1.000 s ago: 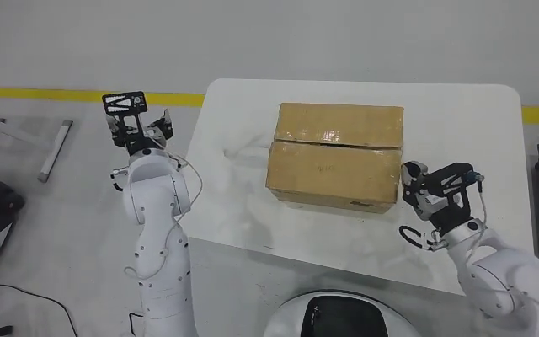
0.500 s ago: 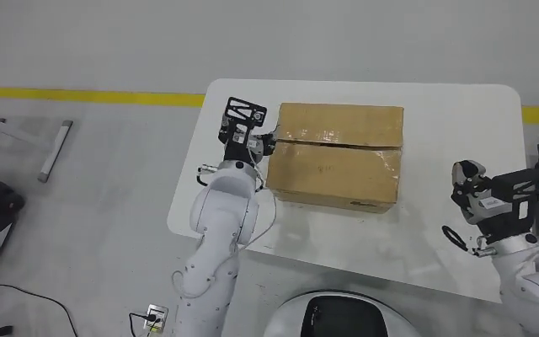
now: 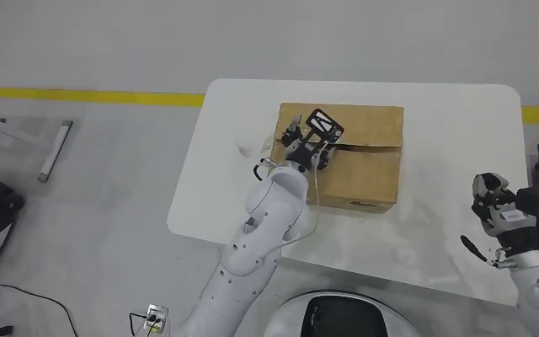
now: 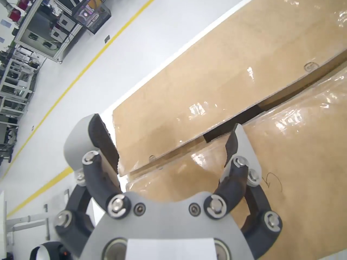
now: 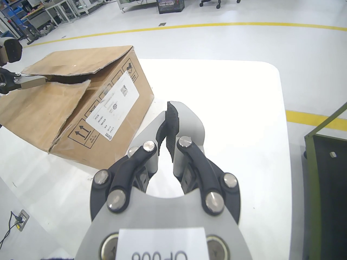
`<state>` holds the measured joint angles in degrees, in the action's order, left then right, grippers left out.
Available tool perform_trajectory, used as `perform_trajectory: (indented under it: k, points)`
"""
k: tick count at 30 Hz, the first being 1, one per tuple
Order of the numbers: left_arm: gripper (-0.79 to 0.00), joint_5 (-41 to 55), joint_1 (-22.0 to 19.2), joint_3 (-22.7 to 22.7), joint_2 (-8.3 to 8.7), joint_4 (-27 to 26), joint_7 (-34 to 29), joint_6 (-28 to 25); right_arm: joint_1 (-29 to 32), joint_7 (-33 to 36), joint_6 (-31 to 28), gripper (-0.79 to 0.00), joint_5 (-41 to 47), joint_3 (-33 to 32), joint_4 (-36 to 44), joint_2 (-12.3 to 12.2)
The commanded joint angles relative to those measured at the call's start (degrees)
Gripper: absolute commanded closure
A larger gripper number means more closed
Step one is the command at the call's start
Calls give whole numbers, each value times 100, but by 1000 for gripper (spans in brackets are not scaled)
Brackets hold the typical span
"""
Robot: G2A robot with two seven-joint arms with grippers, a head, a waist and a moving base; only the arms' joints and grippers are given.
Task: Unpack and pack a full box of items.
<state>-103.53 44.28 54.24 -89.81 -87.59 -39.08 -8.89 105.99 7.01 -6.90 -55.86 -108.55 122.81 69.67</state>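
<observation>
The box (image 3: pixel 370 164) sits on the white table (image 3: pixel 455 118), its flaps down. The left gripper (image 4: pixel 169 132) hangs over the seam between the flaps with jaws spread, I think to catch a flap edge. The right gripper (image 5: pixel 168 121), its jaws pressed together on nothing, waits well apart, leaving room.

The box (image 3: pixel 362 126) sits on the table (image 3: pixel 455 118), toward its far side. The left pincer (image 4: pixel 166 124) is over the box's left end; the right pincer (image 5: pixel 168 114) is at the table's near right, well apart.

Left claw (image 4: pixel 166 124) spread, over box (image 4: pixel 230 63) flaps
</observation>
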Motion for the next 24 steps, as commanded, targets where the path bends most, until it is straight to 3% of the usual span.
perform_trajectory:
  k: [1,8,9,10,11,12,13,24]
  points:
    - [-785,39,-108,-25,-26,137,-53,-49,35,-26,-2,0,15,-34,7,5]
    - [-785,-146,-286,-61,-93,534,116,278,105,-56,5,0,40,-90,-3,22]
    - [-723,-136,-315,-58,-108,592,183,381,110,-58,6,0,37,-87,0,25]
    - [-514,-137,-340,-54,-122,660,249,478,115,-61,8,0,34,-83,5,27]
    - [-366,-158,-363,-68,-134,706,331,535,119,-63,11,0,29,-79,9,30]
    - [-108,-204,-382,-89,-141,742,420,541,121,-66,14,0,25,-73,11,32]
    - [0,-237,-388,-104,-145,773,494,517,123,-68,18,0,20,-68,13,34]
    - [0,-565,-90,-107,-143,439,549,361,156,-95,-32,0,-26,-22,61,56]
